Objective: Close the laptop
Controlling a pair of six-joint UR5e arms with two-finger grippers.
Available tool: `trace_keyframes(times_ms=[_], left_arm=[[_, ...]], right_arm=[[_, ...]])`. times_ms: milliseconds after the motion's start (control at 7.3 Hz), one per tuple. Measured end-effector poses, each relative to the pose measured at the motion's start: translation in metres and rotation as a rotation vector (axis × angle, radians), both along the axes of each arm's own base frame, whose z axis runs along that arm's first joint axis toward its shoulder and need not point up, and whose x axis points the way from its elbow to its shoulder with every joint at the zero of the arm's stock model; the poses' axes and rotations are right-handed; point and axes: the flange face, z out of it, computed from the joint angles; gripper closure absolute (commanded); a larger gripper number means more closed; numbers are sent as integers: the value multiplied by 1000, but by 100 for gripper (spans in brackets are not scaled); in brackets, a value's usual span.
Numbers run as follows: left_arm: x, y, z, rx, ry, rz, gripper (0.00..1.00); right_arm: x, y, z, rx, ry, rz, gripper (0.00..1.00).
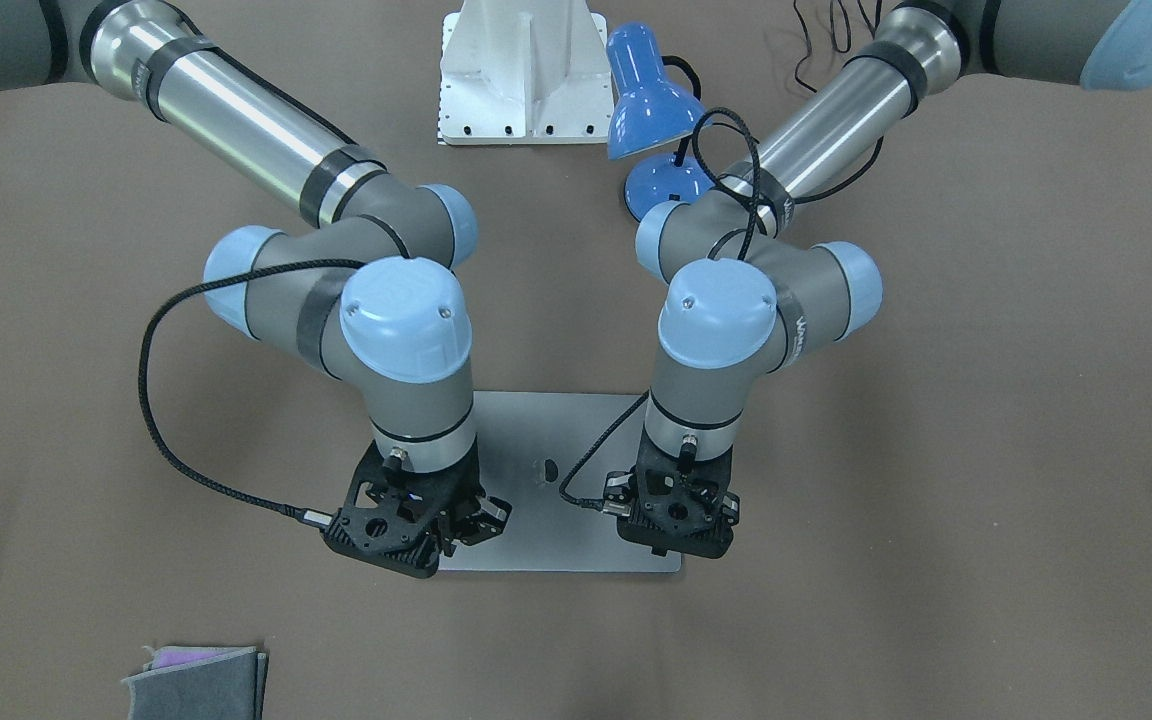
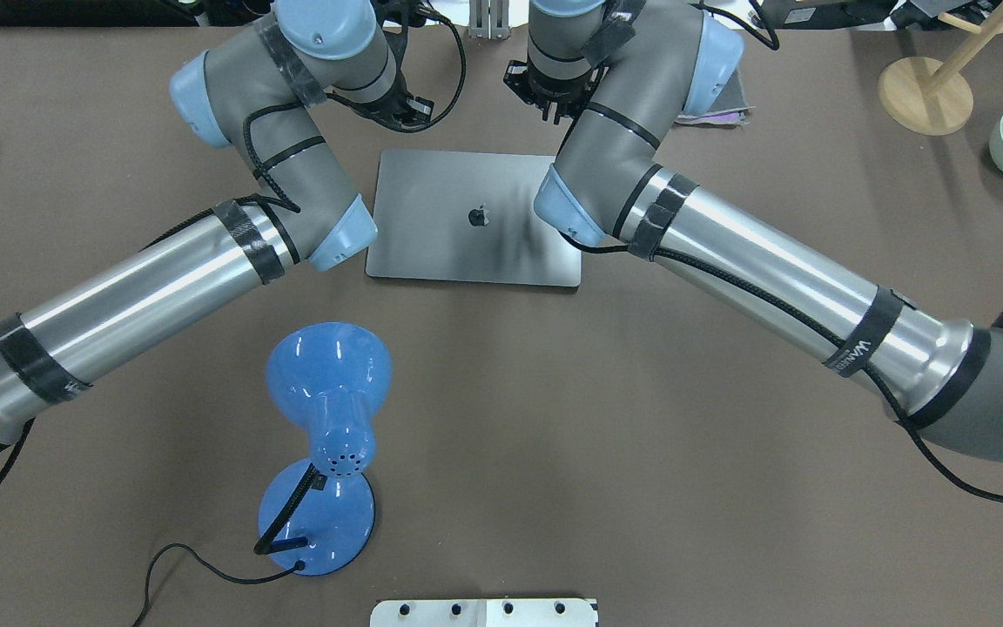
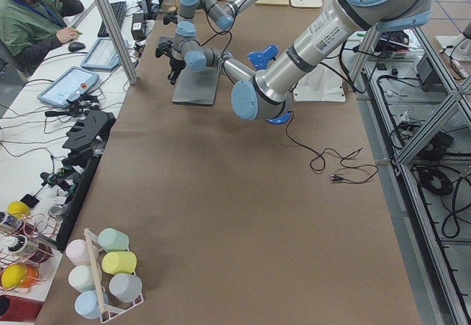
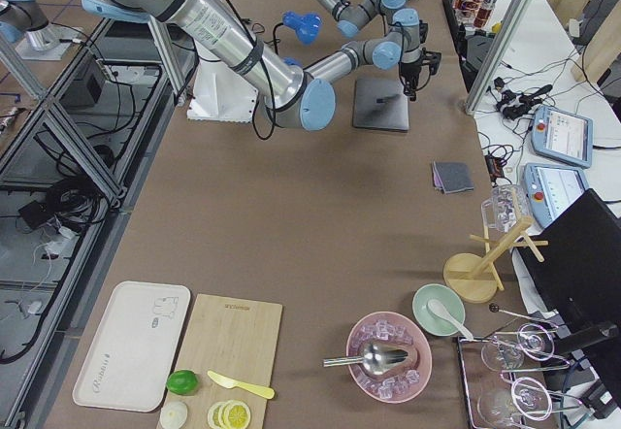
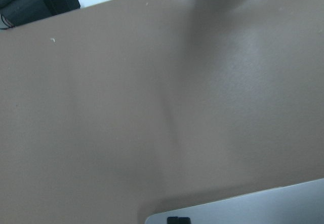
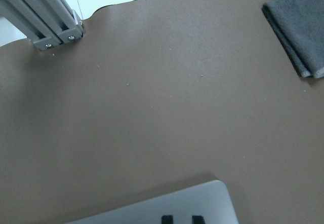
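Your left gripper [image 5: 178,220] has its tips drawn together on nothing. The tips of your right gripper [image 6: 179,219] stand slightly parted, also with nothing between them. Both tips are well above the far edge of the laptop [image 2: 467,218], one near each corner. They do not press on the lid but hover clear above it.

The laptop lies flat on the table [image 2: 606,435] between your two arms, lid down and logo up, with no screen or keys showing. A folded cloth lies apart beyond the right corner, and a lamp [image 2: 327,392] stands well apart on the robot's side.

By my reading, the closing itself is done and you are at the release. The next move calls for raising both wrists straight up, without dragging across the lid or shifting the laptop, then drawing the arms back.
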Motion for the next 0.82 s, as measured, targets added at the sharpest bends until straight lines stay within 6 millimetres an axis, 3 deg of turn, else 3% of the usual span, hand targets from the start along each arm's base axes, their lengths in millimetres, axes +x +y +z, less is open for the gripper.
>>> trace_keyframes(times_ms=[274, 548, 822], left_arm=[[-68, 14, -18, -97, 57, 57, 2], [-150, 43, -9, -143, 89, 111, 2], [-235, 80, 3, -125, 17, 164, 2]], right_arm=[[67, 29, 16, 21, -13, -70, 0], [156, 67, 48, 69, -1, -174, 0], [240, 105, 96, 108, 18, -259, 0]])
